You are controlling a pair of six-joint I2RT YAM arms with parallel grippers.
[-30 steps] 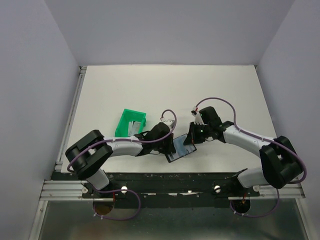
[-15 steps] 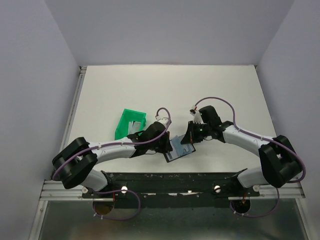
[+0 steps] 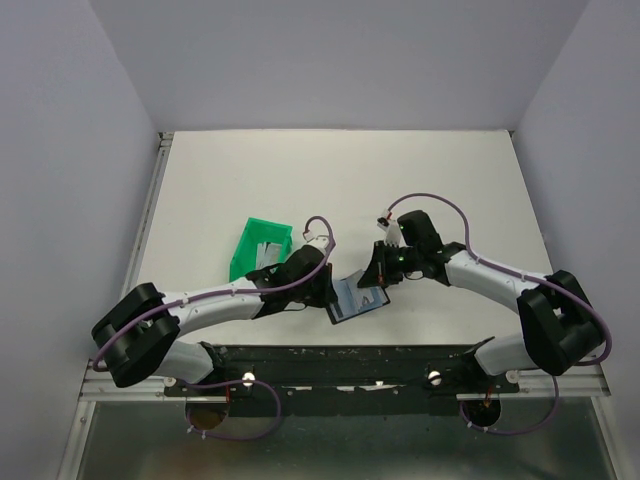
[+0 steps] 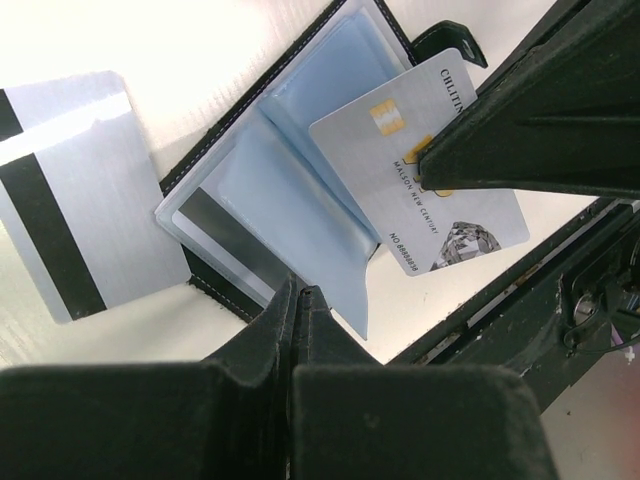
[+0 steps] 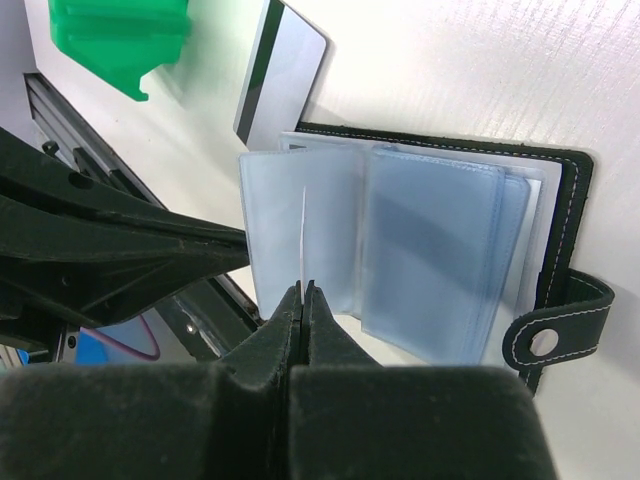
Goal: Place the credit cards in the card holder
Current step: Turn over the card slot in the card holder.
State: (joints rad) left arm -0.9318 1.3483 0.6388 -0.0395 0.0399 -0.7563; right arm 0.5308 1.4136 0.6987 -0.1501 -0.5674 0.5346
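The black card holder (image 3: 356,300) lies open near the table's front edge, its clear blue sleeves (image 4: 300,200) fanned and its strap with a light stud (image 5: 545,343) to one side. My right gripper (image 5: 305,290) is shut on a silvery credit card (image 4: 420,190) with a chip, held edge-down over the sleeves. My left gripper (image 4: 298,292) is shut, its tips at the holder's near edge (image 4: 215,290). I cannot tell whether it pinches a sleeve. A second silver card (image 4: 70,200) with a black stripe lies flat on the table beside the holder.
A green plastic bin (image 3: 262,247) stands left of the holder, behind my left arm. The black front rail (image 3: 350,355) runs just below the holder. The two grippers (image 3: 328,292) (image 3: 380,280) sit close together over it.
My left arm's elbow has swung out to the left and lower, its gripper staying at the holder. The right gripper has edged left with its card.
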